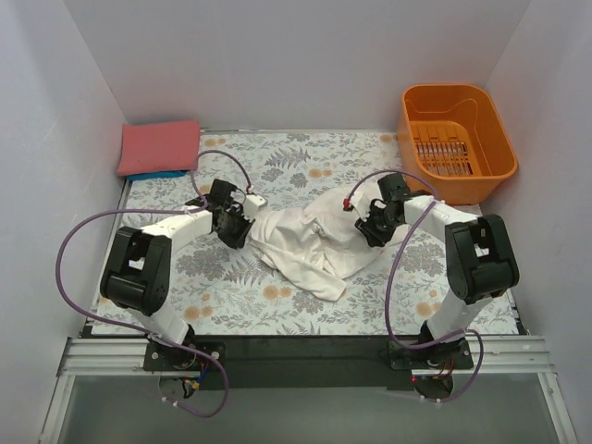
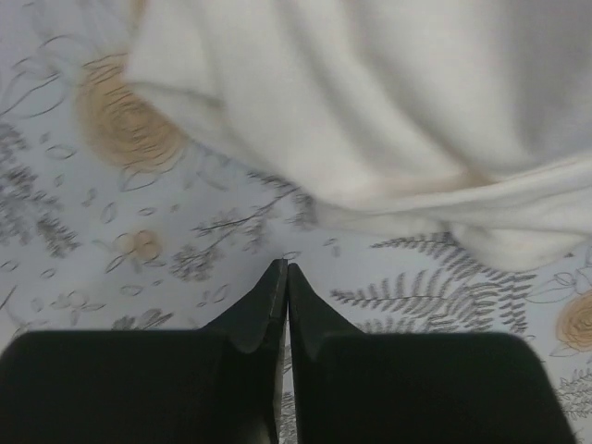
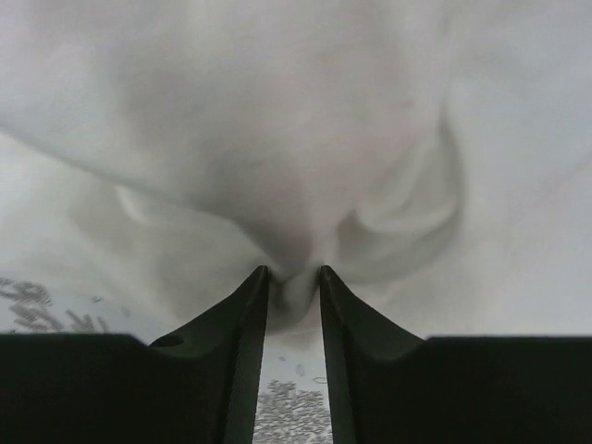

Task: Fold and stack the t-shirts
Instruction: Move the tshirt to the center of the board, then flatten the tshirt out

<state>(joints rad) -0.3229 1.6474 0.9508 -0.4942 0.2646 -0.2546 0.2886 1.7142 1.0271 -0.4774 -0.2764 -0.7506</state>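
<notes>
Lying crumpled (creamy white), the t-shirt (image 1: 301, 242) is pinched in the right claw (image 3: 294, 274); left claw (image 2: 285, 267) together.

1. white t-shirt (image 1: 310, 242): plain off-white, grey in folds
2. table cover (image 1: 277, 305) under white t-shirt: pale ground, grey ferns, tan-orange blooms
3. salmon-red shirt (image 1: 159, 146), far left of white t-shirt: plain; blue shirt (image 1: 159, 174) edging it
4. basket (image 1: 456, 129), far right: orange

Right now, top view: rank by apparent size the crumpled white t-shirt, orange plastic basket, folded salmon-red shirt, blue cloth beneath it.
1. orange plastic basket and crumpled white t-shirt: about alike, too close to rank.
2. folded salmon-red shirt.
3. blue cloth beneath it: only a thin edge shows.
</notes>
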